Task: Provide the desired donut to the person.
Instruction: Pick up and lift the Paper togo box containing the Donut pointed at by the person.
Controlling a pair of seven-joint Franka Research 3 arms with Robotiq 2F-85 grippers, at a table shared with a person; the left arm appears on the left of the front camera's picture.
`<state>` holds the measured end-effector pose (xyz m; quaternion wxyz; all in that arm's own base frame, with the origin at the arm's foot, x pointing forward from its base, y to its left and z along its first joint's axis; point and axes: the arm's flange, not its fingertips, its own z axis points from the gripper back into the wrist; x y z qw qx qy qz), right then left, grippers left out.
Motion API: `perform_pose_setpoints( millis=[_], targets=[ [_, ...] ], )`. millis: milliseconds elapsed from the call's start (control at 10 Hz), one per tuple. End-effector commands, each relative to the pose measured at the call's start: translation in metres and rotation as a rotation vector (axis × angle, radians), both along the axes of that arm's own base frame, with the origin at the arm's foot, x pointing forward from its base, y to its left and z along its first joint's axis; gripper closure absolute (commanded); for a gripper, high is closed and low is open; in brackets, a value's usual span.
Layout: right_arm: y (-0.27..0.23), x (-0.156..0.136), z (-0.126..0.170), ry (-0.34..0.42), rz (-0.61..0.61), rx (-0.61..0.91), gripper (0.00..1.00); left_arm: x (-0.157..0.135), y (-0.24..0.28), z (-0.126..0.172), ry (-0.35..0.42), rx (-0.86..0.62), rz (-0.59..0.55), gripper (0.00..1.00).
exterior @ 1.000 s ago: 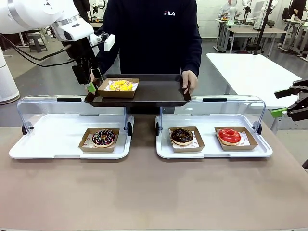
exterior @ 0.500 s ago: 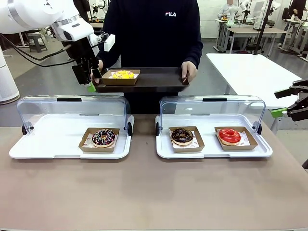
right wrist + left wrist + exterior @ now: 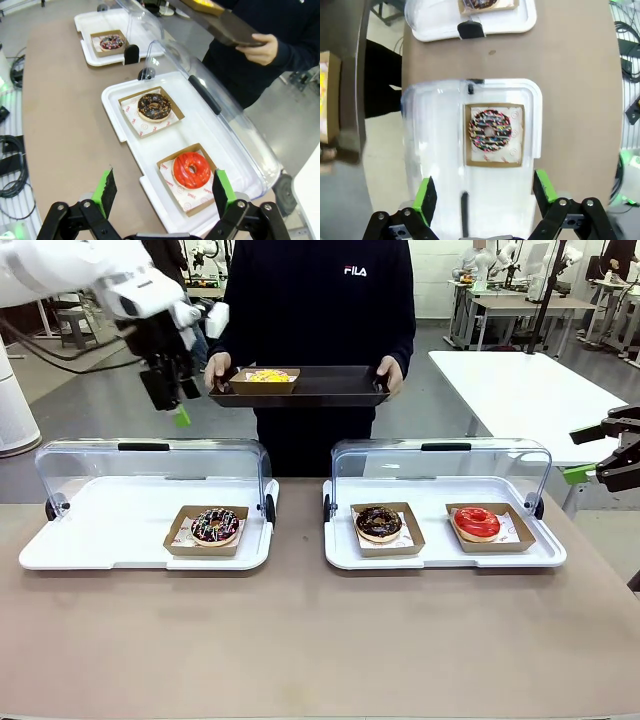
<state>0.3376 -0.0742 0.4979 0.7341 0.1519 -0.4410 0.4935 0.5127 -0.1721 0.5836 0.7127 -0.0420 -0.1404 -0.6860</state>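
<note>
- The person in a black sweatshirt (image 3: 320, 315) stands beyond the table's far edge. A hand at each short end holds a dark rectangular serving tray (image 3: 320, 392) level.
- The yellow-topped donut in a brown cardboard holder (image 3: 265, 377) sits at that tray's picture-left end.
- The left gripper (image 3: 485, 192) hangs near that end without touching, fingers spread wide and empty.
- The right gripper (image 3: 163, 192) hovers off the table's right side, likewise spread and empty.
- Two white plastic display trays (image 3: 100, 545) lie side by side with a narrow gap between them. Their clear lids (image 3: 150, 465) stand up along the far edges.
- Broad bare brown tabletop (image 3: 300, 640) lies in front.
- The left one holds a sprinkled chocolate donut (image 3: 215, 525). The right one holds a crumb-topped chocolate donut (image 3: 378, 523) and a red-glazed donut (image 3: 477, 522).
- A white "FILA" logo (image 3: 355, 270) is on the chest; the liner print is unreadable.
</note>
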Motion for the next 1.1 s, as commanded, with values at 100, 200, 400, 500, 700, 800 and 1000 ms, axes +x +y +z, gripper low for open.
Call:
perform_pose_setpoints(
  millis=[100, 200, 400, 500, 700, 800, 1000],
  targets=[
    [0.0, 0.003, -0.003, -0.016, 0.012, 0.026, 0.0, -0.077, 0.099, 0.003, 0.087, -0.249, 0.2, 0.0],
    [0.0, 0.003, -0.003, -0.016, 0.012, 0.026, 0.0, -0.092, 0.125, -0.009, 0.107, -0.324, 0.24, 0.0],
    [0.0, 0.003, -0.003, -0.016, 0.012, 0.026, 0.0, -0.13, 0.173, -0.04, 0.101, -0.475, 0.275, 0.0],
    [0.0, 0.003, -0.003, -0.016, 0.012, 0.026, 0.0, -0.145, 0.19, -0.057, 0.044, -0.464, 0.262, 0.0],
    [0.0, 0.003, -0.003, -0.016, 0.012, 0.026, 0.0, -0.163, 0.213, -0.084, 0.003, -0.539, 0.298, 0.0],
    [0.0, 0.003, -0.003, -0.016, 0.012, 0.026, 0.0, -0.17, 0.224, -0.096, -0.015, -0.565, 0.295, 0.0],
    [0.0, 0.003, -0.003, -0.016, 0.012, 0.026, 0.0, -0.18, 0.24, -0.107, -0.044, -0.534, 0.289, 0.0]
  ],
)
